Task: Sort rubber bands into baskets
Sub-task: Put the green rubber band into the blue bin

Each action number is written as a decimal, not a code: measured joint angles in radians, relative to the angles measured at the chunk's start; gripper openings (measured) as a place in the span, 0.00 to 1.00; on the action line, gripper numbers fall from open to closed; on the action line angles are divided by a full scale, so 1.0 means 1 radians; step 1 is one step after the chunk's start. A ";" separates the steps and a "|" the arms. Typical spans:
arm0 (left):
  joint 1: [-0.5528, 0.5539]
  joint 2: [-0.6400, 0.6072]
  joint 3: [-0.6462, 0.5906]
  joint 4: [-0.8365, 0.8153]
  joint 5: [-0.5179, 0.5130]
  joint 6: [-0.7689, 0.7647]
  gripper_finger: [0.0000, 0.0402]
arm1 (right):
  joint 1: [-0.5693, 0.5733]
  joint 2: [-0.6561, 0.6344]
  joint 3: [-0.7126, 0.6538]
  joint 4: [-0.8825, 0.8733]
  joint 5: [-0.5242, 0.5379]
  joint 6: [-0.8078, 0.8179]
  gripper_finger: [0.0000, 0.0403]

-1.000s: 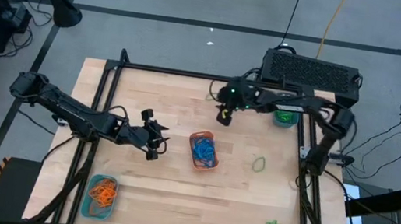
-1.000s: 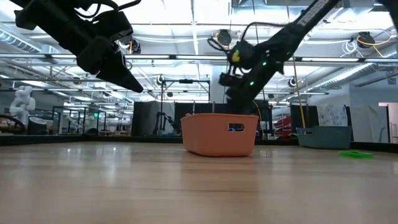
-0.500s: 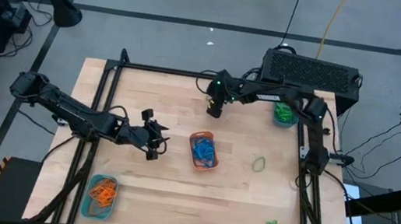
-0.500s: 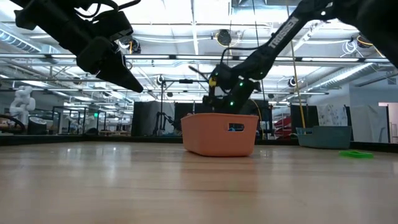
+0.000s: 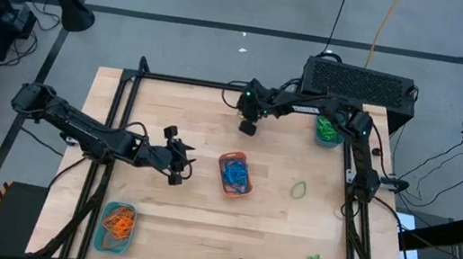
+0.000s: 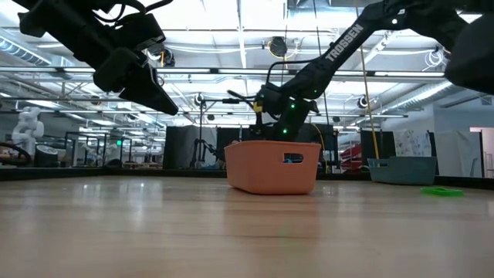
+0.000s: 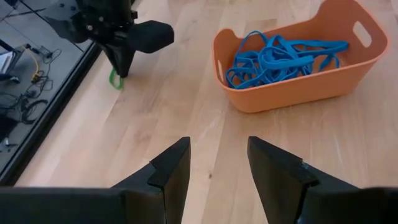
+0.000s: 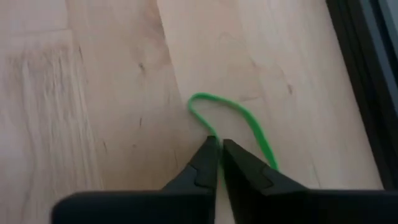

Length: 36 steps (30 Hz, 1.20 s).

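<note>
Item: green rubber band (image 8: 233,115), a thin, soft, near-weightless loop lying flat on the table (image 5: 191,224) by its far edge. It will stretch and slip, so I would pinch one strand only. Right pincer (image 8: 219,147) is down over it with its fingers nearly together; their tips sit at the loop's near strand, but I cannot tell if it is caught. Left pincer (image 7: 214,163) waits part open, just short of the orange basket (image 7: 292,81) of blue bands (image 7: 280,57).
</note>
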 joint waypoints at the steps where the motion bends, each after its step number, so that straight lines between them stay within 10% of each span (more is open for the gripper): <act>1: 0.000 0.000 0.000 0.000 0.000 0.002 0.42 | -0.002 -0.002 0.000 -0.005 -0.007 -0.015 0.04; 25: 0.028 0.000 0.000 -0.005 0.021 -0.004 0.42 | -0.117 -0.385 -0.008 -0.570 -0.036 0.056 0.00; 36: 0.025 0.000 0.000 -0.001 0.028 -0.005 0.42 | -0.257 -0.632 -0.241 -0.629 0.036 0.124 0.00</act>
